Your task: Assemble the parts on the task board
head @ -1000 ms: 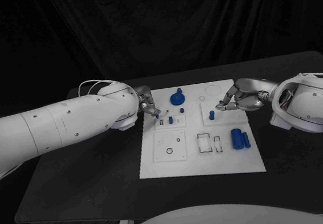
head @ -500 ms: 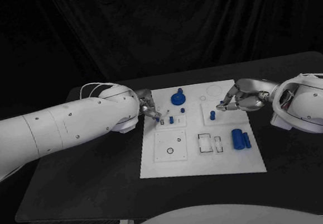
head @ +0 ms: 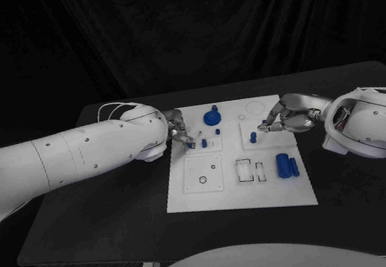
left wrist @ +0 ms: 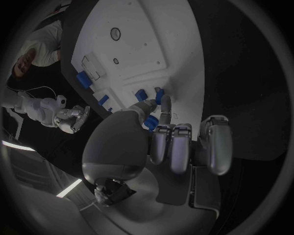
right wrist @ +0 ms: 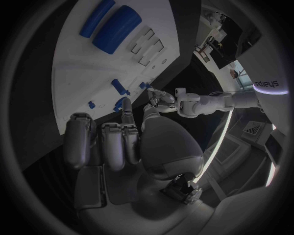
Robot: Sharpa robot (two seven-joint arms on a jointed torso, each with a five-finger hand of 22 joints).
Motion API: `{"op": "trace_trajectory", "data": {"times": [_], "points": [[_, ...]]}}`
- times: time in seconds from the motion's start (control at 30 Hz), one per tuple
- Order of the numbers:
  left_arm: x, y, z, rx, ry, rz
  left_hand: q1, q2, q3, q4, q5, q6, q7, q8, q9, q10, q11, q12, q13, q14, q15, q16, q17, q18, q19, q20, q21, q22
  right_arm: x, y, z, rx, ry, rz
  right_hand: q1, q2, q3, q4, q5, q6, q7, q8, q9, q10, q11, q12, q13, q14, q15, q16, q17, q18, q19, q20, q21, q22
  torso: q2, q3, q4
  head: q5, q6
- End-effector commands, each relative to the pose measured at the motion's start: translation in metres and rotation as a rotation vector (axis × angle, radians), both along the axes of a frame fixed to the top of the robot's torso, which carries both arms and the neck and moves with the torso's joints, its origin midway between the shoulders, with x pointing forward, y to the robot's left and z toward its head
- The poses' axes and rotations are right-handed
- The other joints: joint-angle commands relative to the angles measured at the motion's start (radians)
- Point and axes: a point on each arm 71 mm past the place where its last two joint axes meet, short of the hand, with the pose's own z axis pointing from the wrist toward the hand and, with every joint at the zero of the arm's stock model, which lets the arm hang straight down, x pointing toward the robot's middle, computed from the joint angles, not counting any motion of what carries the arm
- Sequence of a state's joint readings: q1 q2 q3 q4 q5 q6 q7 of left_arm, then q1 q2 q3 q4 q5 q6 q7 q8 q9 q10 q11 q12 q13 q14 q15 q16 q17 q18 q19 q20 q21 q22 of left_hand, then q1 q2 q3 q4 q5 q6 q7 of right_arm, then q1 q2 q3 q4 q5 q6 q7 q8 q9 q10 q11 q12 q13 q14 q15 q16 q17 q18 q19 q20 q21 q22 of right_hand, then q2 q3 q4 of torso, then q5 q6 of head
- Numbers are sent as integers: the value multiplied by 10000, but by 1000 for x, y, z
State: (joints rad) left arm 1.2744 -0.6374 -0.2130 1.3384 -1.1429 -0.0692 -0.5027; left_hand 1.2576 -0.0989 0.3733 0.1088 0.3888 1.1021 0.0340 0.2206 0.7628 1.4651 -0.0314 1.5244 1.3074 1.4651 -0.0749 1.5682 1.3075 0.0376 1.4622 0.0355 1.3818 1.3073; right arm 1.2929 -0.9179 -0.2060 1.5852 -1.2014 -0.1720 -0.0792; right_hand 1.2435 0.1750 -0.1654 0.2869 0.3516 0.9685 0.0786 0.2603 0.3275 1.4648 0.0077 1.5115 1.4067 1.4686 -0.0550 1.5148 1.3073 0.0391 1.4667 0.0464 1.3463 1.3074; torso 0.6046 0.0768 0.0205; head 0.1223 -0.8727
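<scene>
My left hand (head: 179, 132) has crept a little lower along the task board's (head: 240, 191) left edge since a second ago. On the black worktop (head: 97, 207) the board lies centred. That hand pinches a small blue part (left wrist: 151, 121), I think. My right hand (head: 281, 120) hovers curled, apparently empty, beside a blue peg (head: 253, 137).

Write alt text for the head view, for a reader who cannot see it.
A white task board lies on a black table, with the left hand at a small blue part near its left edge and the right hand beside its right edge. Two blue cylinders lie near the board's right side.
</scene>
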Motion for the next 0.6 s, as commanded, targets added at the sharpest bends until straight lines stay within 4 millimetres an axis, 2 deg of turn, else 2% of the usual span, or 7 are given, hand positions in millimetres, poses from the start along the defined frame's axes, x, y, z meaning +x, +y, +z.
{"op": "trace_trajectory", "data": {"times": [0.03, 0.6], "points": [[0, -3, 0, -202, -145, -101, 16, 125, 147, -75, 50, 21, -63, -40, 13, 725, -83, -42, 2274, 1057, -84, 26, 2633, 91, -20, -50, -59, 2010, 0, -1, -1, -30, -14, -142, 1, 68, -70, 8, 25, 77, -16, 12, -11, 366, -83, -32, 266, 705, -77, -42, 1399, 167, -52, 24, -54, 1891, 18, -5, -7, 9, 1], [0, -9, 0, -234, -125, -228, 15, 128, 166, -82, 65, 23, -60, -39, 19, 722, -82, -48, 2270, 1057, -85, 26, 2633, 90, -17, -50, -56, 2011, -1, -1, -1, -19, -27, -154, 1, 68, -70, 8, 25, 77, -16, 12, -11, 366, -83, -32, 266, 705, -77, -42, 1399, 167, -52, 24, -54, 1891, 0, -5, -5, -11, 1]]}}
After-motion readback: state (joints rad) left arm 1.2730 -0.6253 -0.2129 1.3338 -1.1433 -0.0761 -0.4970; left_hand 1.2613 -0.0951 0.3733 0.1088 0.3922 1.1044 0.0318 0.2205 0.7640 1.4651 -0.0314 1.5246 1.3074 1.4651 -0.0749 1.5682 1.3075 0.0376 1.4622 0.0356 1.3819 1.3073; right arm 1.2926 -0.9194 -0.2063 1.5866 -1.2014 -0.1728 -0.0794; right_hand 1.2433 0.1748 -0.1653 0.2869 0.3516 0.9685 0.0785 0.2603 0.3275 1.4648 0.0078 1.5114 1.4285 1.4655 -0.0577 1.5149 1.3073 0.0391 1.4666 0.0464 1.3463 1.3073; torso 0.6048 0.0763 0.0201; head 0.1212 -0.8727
